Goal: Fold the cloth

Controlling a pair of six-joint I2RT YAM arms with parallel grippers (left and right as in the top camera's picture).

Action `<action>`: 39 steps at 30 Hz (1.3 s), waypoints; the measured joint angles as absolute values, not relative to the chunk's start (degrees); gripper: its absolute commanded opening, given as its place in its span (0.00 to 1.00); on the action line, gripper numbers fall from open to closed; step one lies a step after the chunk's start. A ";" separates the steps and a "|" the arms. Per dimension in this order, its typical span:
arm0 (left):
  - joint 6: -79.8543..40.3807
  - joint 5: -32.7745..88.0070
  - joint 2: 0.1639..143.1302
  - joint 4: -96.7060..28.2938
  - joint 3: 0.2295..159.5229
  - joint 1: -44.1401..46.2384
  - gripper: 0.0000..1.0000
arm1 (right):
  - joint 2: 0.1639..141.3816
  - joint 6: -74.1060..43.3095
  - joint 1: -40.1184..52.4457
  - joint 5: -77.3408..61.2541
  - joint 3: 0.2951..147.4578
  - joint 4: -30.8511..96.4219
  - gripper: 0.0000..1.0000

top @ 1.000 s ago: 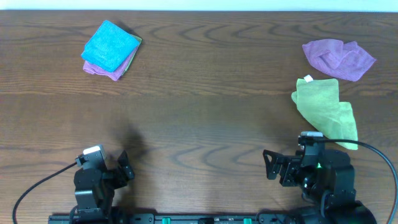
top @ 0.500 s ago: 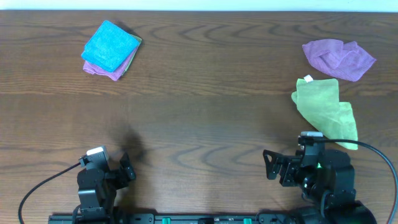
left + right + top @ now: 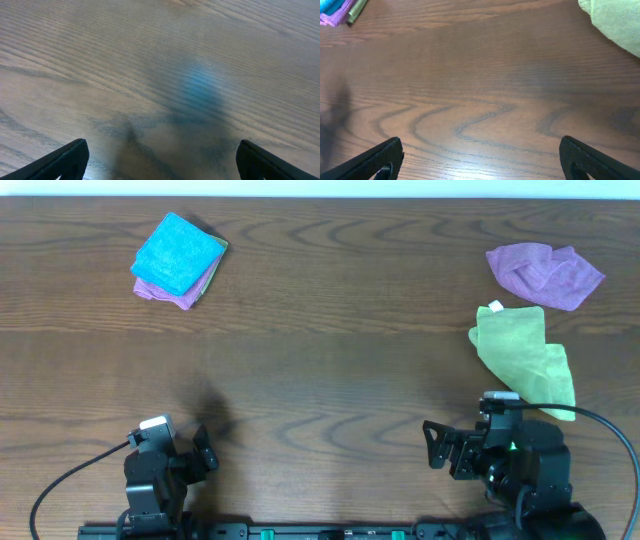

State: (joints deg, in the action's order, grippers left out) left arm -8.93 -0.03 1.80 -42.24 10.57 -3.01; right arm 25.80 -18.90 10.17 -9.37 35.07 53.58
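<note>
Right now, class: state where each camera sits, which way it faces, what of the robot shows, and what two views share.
Overhead: above the table, facing straight down; left arm and right arm show at its near edge.
Left wrist: on the left arm, facing bare wood; spread jaws show.
Right wrist: on the right arm, facing across the table; spread jaws show.
Shared: green cloth, overhead and right wrist.

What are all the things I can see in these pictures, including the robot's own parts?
folded cloth stack: 1, blue on top, purple and green beneath, far left of the table
purple cloth: 1, purple, crumpled, far right
green cloth: 1, green, loosely spread, right side, nearer than the purple one
table: 1, dark brown wood, under everything
left end effector: 1, black, near edge, left, open, empty
right end effector: 1, black, near edge, right, open, empty
</note>
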 measured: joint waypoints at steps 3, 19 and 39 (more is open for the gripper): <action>-8.93 -0.03 1.80 -42.24 10.57 -3.01 0.95 | 25.80 -18.90 10.17 -9.37 35.07 53.58 0.99; -8.93 -0.03 1.80 -42.22 10.57 -3.01 0.95 | 19.59 -11.42 10.17 0.45 31.97 53.32 0.99; -8.93 -0.03 1.76 -42.17 10.55 -3.01 0.95 | 2.79 -3.27 7.70 7.92 11.73 46.30 0.99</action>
